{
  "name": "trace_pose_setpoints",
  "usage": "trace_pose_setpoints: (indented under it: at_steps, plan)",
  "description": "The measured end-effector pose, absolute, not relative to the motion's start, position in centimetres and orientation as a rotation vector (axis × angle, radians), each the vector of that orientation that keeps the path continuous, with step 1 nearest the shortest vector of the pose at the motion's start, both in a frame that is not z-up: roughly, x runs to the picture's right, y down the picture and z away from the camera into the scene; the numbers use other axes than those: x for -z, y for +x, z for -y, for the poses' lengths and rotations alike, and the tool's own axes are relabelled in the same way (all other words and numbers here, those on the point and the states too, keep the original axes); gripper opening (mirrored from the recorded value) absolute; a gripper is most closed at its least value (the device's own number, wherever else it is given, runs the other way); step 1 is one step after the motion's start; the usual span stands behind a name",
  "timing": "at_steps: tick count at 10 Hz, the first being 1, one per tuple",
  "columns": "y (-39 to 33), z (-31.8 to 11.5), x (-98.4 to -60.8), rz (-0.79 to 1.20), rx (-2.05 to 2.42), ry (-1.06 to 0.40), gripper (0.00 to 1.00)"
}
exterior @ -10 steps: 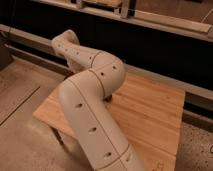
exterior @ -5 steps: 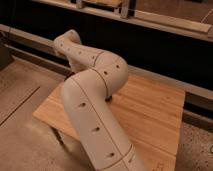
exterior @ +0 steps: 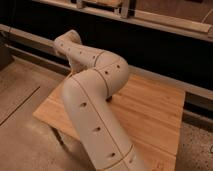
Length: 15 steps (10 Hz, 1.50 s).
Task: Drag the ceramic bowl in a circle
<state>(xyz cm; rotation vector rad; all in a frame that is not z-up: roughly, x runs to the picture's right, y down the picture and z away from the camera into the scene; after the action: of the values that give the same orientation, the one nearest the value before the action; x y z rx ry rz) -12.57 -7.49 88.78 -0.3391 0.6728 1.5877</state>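
Note:
My cream-coloured arm (exterior: 95,107) fills the middle of the camera view. It rises from the bottom right, bends at a large elbow (exterior: 107,72), reaches back to the upper left (exterior: 67,42) and folds down behind itself. The gripper is hidden behind these arm segments, somewhere over the left part of the wooden table (exterior: 150,112). The ceramic bowl is hidden from view. A small dark patch (exterior: 108,99) shows at the arm's edge on the table; I cannot tell what it is.
The table stands on a speckled floor (exterior: 20,100). A dark wall with a pale ledge (exterior: 165,22) runs behind it. A low pale rail (exterior: 30,37) runs along the wall at the left.
The arm's elbow and far joint have shifted slightly to the right. The dark shape behind the elbow's upper left edge has gone from view.

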Motion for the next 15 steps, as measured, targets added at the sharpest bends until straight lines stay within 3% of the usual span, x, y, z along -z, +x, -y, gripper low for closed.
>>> trace_pose_setpoints:
  at_steps: [5, 15]
  plan:
    - [-14.9, 9.5, -85.8, -0.526, -1.647, -0.458, 0.79]
    - [-15.2, 9.6, -85.7, -0.517, -1.648, -0.465, 0.79]
